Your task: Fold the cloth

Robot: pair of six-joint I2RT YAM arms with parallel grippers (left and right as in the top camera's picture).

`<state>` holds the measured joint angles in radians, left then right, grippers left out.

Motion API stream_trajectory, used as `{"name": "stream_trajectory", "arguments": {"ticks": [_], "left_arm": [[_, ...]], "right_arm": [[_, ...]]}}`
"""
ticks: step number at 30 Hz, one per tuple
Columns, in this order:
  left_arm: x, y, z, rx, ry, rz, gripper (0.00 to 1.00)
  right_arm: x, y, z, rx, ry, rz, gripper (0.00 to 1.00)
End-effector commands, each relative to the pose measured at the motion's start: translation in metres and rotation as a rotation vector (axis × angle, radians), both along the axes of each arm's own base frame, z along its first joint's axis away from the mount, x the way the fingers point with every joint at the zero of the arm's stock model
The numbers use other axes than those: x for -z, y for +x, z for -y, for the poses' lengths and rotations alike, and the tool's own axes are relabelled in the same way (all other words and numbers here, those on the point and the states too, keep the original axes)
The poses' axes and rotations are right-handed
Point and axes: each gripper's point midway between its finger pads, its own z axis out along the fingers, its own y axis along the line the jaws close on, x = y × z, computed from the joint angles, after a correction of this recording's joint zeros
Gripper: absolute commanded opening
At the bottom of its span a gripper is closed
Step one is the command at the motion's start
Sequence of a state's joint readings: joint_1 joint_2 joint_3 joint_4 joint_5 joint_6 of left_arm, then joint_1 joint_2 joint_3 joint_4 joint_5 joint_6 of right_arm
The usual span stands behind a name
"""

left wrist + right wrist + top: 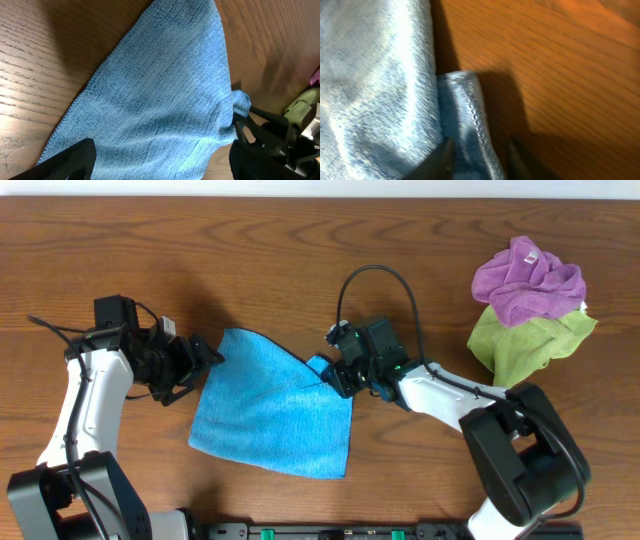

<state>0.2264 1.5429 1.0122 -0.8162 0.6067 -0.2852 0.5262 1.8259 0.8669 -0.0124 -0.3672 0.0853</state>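
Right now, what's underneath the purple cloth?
A crumpled light green cloth lies under the purple cloth, showing past its near edge on the wooden table. How far the green runs beneath, and anything else there, is covered.

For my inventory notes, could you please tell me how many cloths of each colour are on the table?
Blue cloth: 1
Purple cloth: 1
Light green cloth: 1
Total: 3

blue cloth [270, 415] 1 | purple cloth [525, 278] 1 | green cloth [520, 345] 1
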Motion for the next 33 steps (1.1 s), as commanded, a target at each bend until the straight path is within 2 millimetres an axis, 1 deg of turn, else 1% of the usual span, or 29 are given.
{"name": "stream_trajectory", "arguments": {"ticks": [1,3,4,6,8,11,14,16,18,21,25,27,28,29,30,31,33], "left_arm": [[-0.007,0.006,0.000,-0.002,-0.010,0.025,0.87],[-0.007,0.007,-0.001,-0.002,-0.009,0.027,0.87],[-0.007,0.007,-0.001,-0.002,-0.009,0.027,0.87],[-0.007,0.007,-0.001,-0.002,-0.009,0.027,0.87],[-0.007,0.007,-0.001,-0.002,-0.009,0.028,0.87],[-0.007,0.008,-0.001,-0.002,-0.008,0.034,0.87],[-0.008,0.011,-0.001,-0.002,-0.005,0.047,0.86],[-0.008,0.013,-0.001,-0.001,-0.004,0.055,0.87],[-0.009,0.015,-0.002,-0.006,-0.003,0.060,0.86],[-0.010,0.021,-0.003,-0.010,0.002,0.086,0.86],[-0.011,0.026,-0.004,-0.030,0.001,0.097,0.86],[-0.011,0.026,-0.004,-0.030,0.001,0.100,0.86],[-0.011,0.026,-0.004,-0.031,0.001,0.099,0.86],[-0.011,0.026,-0.004,-0.037,-0.002,0.095,0.86],[-0.011,0.026,-0.005,-0.048,-0.005,0.088,0.86],[-0.011,0.026,-0.005,-0.062,-0.010,0.080,0.87],[-0.012,0.025,-0.004,-0.085,-0.023,0.066,0.89]], "right_arm": [[-0.009,-0.001,-0.017,-0.042,0.029,0.024,0.18],[-0.011,0.001,-0.020,-0.047,0.036,0.039,0.06],[-0.012,0.003,-0.020,-0.039,0.031,0.046,0.02],[-0.014,0.014,-0.015,0.009,0.004,0.073,0.01],[-0.021,0.030,-0.010,0.055,-0.030,0.123,0.01],[-0.037,0.059,-0.002,0.127,-0.073,0.215,0.01],[-0.057,0.085,0.001,0.166,-0.083,0.308,0.01],[-0.065,0.103,0.006,0.198,-0.087,0.347,0.01],[-0.065,0.114,0.010,0.211,-0.098,0.357,0.01],[-0.056,0.131,0.020,0.245,-0.114,0.351,0.01],[-0.048,0.146,0.032,0.294,-0.159,0.355,0.01],[-0.048,0.148,0.034,0.300,-0.160,0.358,0.02],[-0.049,0.149,0.034,0.301,-0.160,0.359,0.05],[-0.053,0.149,0.033,0.301,-0.156,0.362,0.17],[-0.055,0.149,0.034,0.302,-0.156,0.362,0.26],[-0.061,0.148,0.034,0.306,-0.152,0.360,0.35],[-0.075,0.146,0.035,0.331,-0.134,0.344,0.47]]}}
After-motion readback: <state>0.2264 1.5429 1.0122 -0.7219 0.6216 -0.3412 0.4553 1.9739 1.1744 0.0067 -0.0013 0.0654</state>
